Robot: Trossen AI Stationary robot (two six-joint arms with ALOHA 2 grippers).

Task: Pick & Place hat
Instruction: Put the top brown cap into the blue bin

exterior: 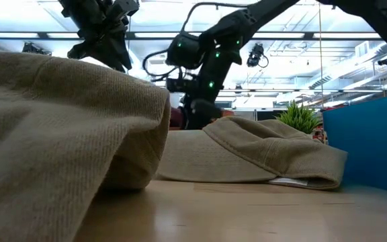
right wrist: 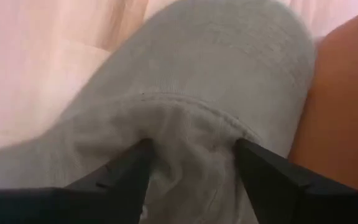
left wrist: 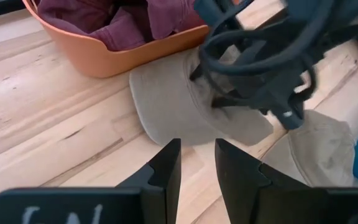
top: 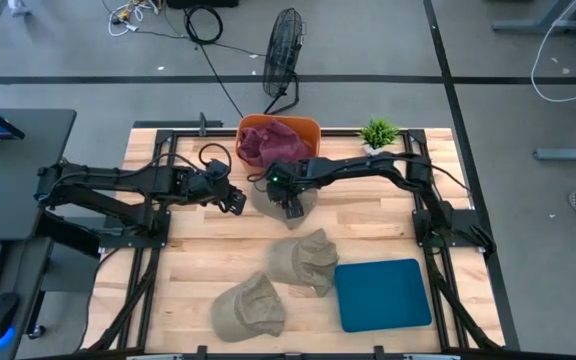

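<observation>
Right tool [top: 290, 203] sits spread over the hat [top: 278, 200] at table [top: 208, 250] 12 o'clock, fingers [right wrist: 129, 171] straddling a crown fold, not clamped yet. Risk: pinches thin fabric only, hat slips or drags into bin [top: 278, 135] touching its far edge. Left tool [top: 236, 200] hangs released just at 9 o'clock of it; could collide. Two more hats [top: 303, 262] toward 6, blue tray [top: 383, 293] at 5.

Wooden counter [top: 198, 250] carries three tan hats [top: 303, 260], an orange tub [top: 308, 128] at the back, a blue tray [top: 383, 294], a small plant [top: 379, 133].
</observation>
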